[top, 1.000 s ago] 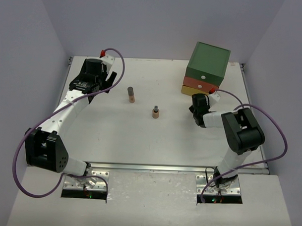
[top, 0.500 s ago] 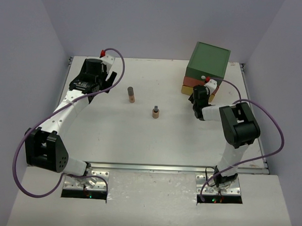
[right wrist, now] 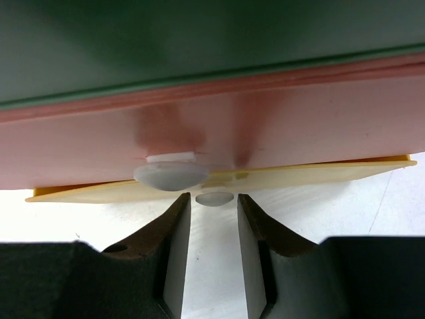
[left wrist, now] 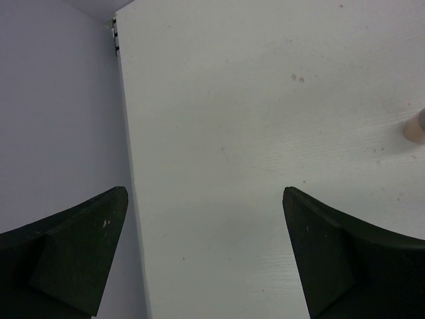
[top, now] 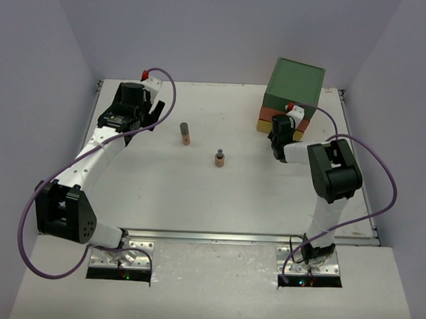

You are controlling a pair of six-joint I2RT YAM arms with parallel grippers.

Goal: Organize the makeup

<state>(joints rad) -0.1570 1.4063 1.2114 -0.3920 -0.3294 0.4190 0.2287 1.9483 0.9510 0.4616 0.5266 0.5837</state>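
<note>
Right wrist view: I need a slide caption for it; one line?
Right gripper, jaws narrowly apart, lined up with the yellow drawer's small knob, just below the pink-orange drawer's knob.

I am counting two pieces of makeup: one taller tan-brown tube (top: 185, 134) and one shorter tube (top: 219, 157). I am also seeing one drawer box (top: 294, 89) stacking three drawers (top: 276, 118).

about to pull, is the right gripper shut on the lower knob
Open: right gripper fingers stand apart; the lower knob sits at their tips, a gap either side.
</note>
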